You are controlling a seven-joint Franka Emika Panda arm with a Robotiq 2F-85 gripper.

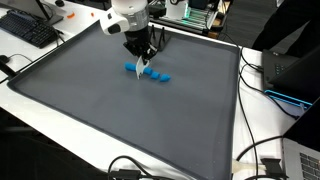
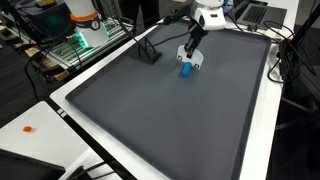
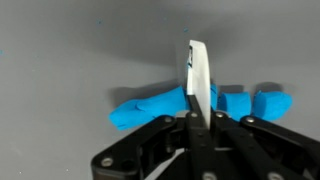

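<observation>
My gripper [image 1: 143,60] is shut on a thin white blade-like tool [image 3: 198,75] that points down at a strip of blue dough [image 3: 150,108]. The tool's edge stands across the strip, touching or just above it; I cannot tell which. To one side of the blade lie small cut blue pieces [image 3: 270,102]. In both exterior views the blue dough [image 1: 152,74] [image 2: 185,70] lies on a dark grey mat [image 1: 120,120], directly under the gripper [image 2: 190,50].
The mat [image 2: 170,120] covers most of a white table. A keyboard [image 1: 30,30] lies beyond one corner. A black stand [image 2: 147,52] sits on the mat's far edge. Cables [image 1: 262,165] and a laptop [image 1: 303,160] lie off the mat.
</observation>
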